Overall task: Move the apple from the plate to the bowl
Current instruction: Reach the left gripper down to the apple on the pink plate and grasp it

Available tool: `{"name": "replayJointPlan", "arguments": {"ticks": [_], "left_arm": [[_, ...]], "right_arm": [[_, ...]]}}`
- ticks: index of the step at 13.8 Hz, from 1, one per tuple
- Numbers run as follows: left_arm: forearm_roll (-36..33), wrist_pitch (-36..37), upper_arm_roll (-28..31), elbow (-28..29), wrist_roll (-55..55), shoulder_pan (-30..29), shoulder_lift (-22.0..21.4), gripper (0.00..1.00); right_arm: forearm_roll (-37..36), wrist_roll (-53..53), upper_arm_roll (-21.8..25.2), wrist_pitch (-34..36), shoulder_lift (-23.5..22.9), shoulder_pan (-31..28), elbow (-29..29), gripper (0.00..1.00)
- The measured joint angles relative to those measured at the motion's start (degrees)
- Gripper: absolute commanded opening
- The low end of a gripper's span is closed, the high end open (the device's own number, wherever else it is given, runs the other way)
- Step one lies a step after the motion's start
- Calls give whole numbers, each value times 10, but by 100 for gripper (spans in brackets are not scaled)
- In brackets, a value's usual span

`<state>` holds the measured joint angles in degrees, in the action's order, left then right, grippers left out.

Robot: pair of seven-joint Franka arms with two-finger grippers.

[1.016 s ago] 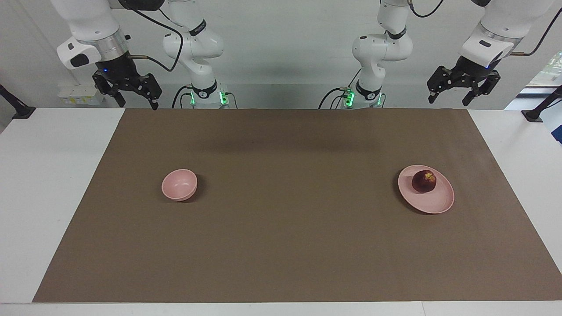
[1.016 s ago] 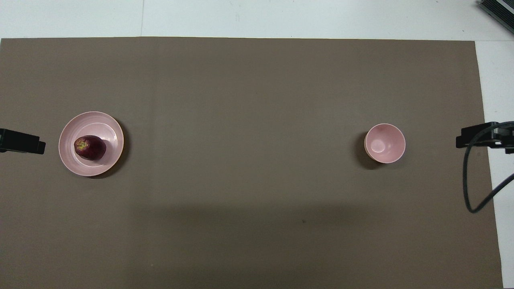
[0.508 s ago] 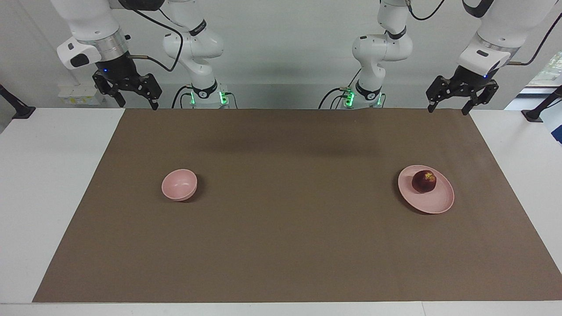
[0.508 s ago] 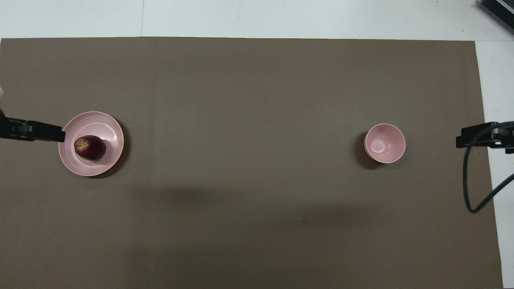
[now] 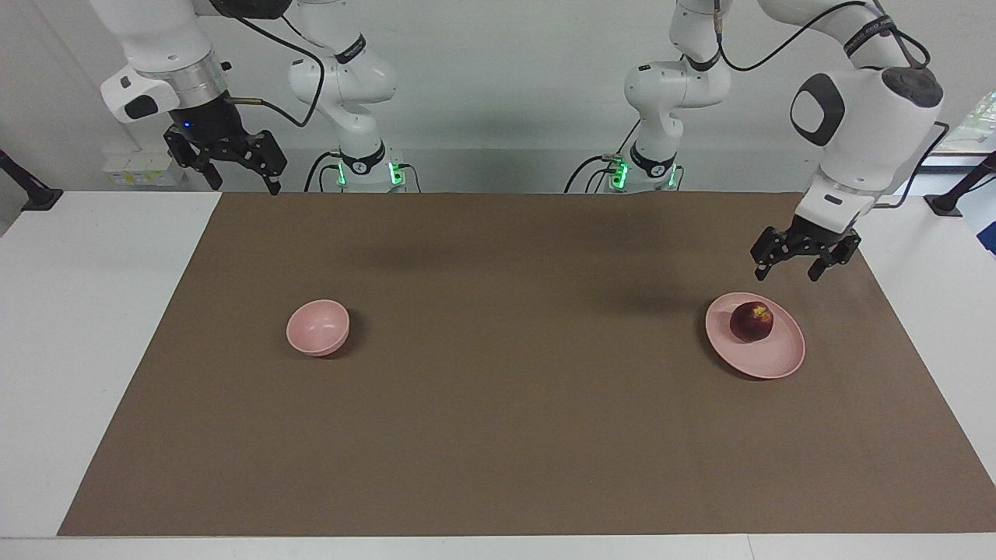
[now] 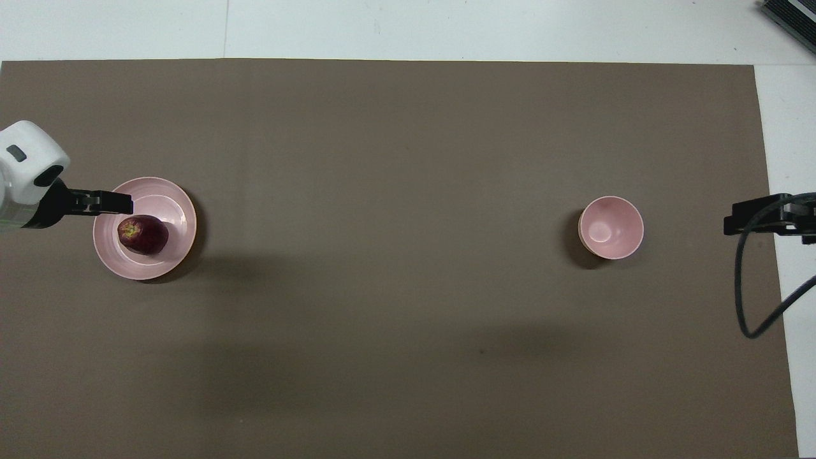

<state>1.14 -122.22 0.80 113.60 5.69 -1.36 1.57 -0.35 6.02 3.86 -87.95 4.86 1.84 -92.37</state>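
The left pincer (image 5: 787, 268), fingers apart, has dropped over the plate (image 5: 770, 362); the right pincer (image 5: 243, 179) waits, open, above the brown-matted bench (image 5: 498, 435).

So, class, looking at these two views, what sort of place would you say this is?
Most likely a robotics lab: two white arms bolted at one edge of a table, a brown mat marking the workspace, and staged props only, a bowl and an apple on a plate.
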Motion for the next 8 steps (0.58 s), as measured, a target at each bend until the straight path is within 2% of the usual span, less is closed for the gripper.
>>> {"name": "replayJointPlan", "arguments": {"ticks": [8], "left_arm": [[0, -108, 0, 24, 20, -15, 90, 100]], "right_arm": [[0, 0, 0, 0, 0, 0, 0, 100]]}}
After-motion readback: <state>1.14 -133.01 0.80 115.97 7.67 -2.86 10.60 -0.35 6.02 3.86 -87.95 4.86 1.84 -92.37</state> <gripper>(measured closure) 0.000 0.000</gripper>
